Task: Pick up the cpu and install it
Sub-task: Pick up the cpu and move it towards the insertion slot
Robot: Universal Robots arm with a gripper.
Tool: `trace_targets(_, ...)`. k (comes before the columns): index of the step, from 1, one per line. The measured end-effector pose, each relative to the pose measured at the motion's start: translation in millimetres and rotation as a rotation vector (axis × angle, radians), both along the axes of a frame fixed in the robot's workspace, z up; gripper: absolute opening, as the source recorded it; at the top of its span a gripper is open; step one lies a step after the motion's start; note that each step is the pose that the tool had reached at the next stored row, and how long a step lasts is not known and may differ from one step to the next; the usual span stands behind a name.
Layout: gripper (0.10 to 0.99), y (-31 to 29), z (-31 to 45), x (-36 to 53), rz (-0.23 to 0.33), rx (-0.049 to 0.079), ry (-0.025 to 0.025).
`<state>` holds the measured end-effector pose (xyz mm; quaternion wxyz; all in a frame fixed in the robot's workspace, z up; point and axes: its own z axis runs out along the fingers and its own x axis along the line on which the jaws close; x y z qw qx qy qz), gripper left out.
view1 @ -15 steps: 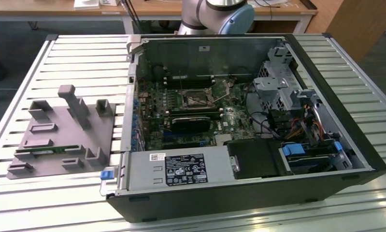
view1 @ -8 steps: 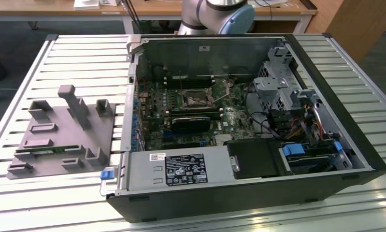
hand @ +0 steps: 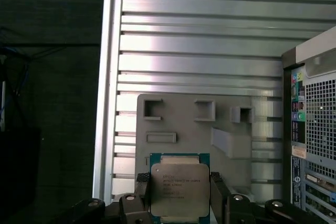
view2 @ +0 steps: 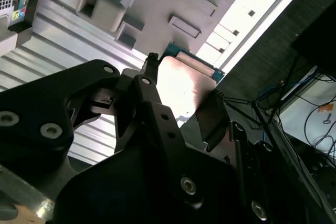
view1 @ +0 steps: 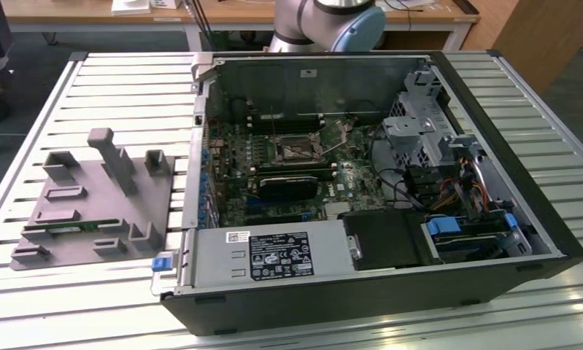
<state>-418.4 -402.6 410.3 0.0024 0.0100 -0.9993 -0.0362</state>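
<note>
The cpu [hand: 179,184] is held clamped in the gripper [hand: 180,195] above the gray fixture [hand: 178,119], pickup is judged done, and careful alignment with the socket [view1: 296,149] is required.

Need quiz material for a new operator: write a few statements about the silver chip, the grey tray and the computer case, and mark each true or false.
1. The square silver-topped cpu is held between the jaws of the gripper. True.
2. The black computer case has its side closed. False: it lies open, and the green motherboard shows inside.
3. A long green memory stick lies in the grey moulded tray. True.
4. The tray lies inside the case. False: it rests on the slatted metal table, beside the case on the exterior view's left.
</note>
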Motion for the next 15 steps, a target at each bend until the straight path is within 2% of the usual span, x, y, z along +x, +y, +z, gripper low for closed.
trace_targets(15, 0.541, 1.6, 0.0, 31.2, 0.000, 0.000, 0.0000)
